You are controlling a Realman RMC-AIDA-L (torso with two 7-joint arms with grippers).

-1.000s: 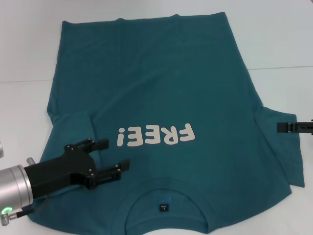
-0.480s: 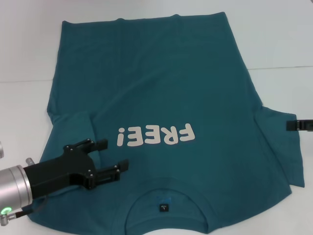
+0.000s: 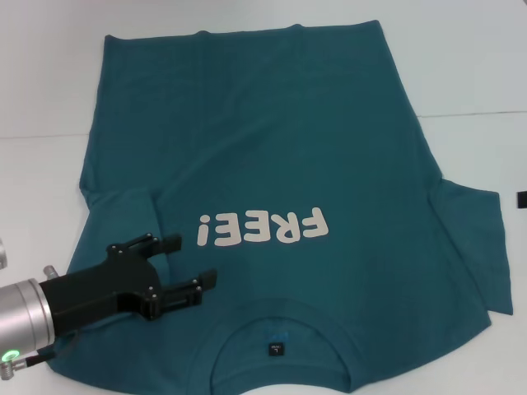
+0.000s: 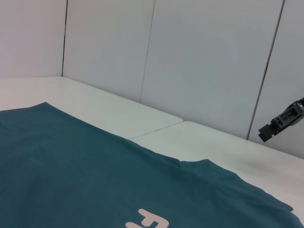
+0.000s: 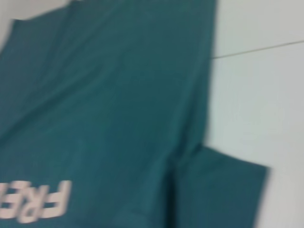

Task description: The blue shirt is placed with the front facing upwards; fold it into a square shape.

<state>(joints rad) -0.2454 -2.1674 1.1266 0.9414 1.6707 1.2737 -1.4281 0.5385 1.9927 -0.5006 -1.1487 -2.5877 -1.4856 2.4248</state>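
Teal cotton, the blue shirt [image 3: 272,164] lies flat under the left claw [image 3: 188,265], its black fingers spread.

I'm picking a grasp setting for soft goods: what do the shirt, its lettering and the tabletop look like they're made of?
The blue shirt looks like matte knit cotton; it lies limp with soft creases. Its lettering seems a flat off-white print, smooth and opaque. The table appears hard, smooth white laminate or plastic with a faint seam.

Your left claw [image 3: 183,265] is matte black with two screw-dotted fingers [image 3: 194,287], fixed to a silver cylindrical wrist [image 3: 25,317] carrying a small green light [image 3: 11,354].
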